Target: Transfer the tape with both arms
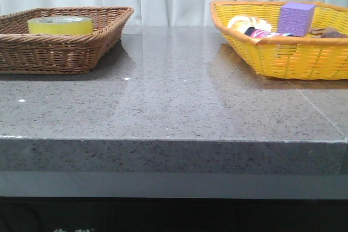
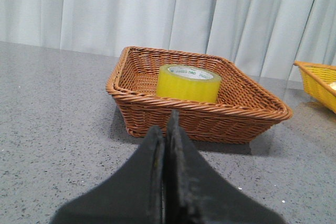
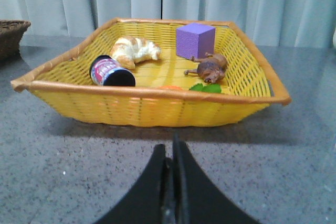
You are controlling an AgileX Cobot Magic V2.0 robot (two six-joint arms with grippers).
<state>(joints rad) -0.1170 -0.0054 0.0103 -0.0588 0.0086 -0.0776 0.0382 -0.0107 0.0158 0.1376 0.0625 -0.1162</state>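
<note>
Yellow translucent tape (image 2: 189, 83), white core with green print, lies flat in brown basket (image 2: 252, 109). Left gripper (image 2: 169, 124), right gripper (image 3: 170, 153) both pinched closed, empty.

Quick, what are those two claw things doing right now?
Left gripper: closed, holding nothing.
Right gripper: closed, holding nothing.

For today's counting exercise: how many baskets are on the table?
2. The brown basket sits on the left, holding the tape; the yellow basket sits on the right. None seem hidden.
</note>
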